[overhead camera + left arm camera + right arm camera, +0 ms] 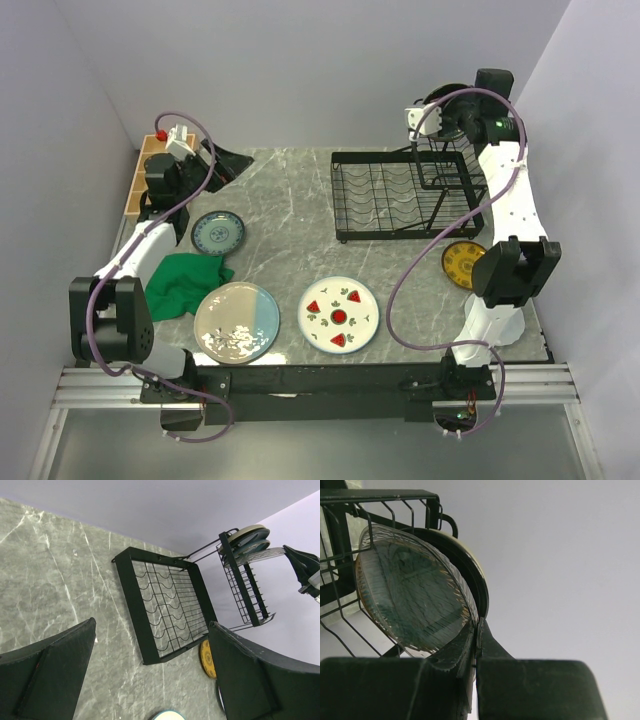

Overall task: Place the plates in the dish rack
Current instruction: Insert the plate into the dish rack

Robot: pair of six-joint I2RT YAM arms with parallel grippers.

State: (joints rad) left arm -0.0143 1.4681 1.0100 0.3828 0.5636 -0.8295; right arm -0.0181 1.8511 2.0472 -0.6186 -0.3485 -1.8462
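Observation:
The black wire dish rack (390, 195) stands at the back right, its raised upper basket (446, 165) on its right side. My right gripper (437, 112) is above that basket, shut on the rim of a clear glass plate (412, 595). Its fingers (478, 622) pinch the plate's edge, and a dark plate with a cream rim (479, 580) stands just behind in the basket. On the table lie a small blue plate (217, 232), a cream-and-blue plate (237, 321), a watermelon plate (338, 314) and a yellow plate (463, 264). My left gripper (152, 672) hangs open at the back left, holding nothing.
A green cloth (185, 283) lies between the two left plates. A wooden compartment box (148, 172) sits against the left wall. The lower tray (167, 607) of the rack holds nothing. Walls close in the table at the back and sides.

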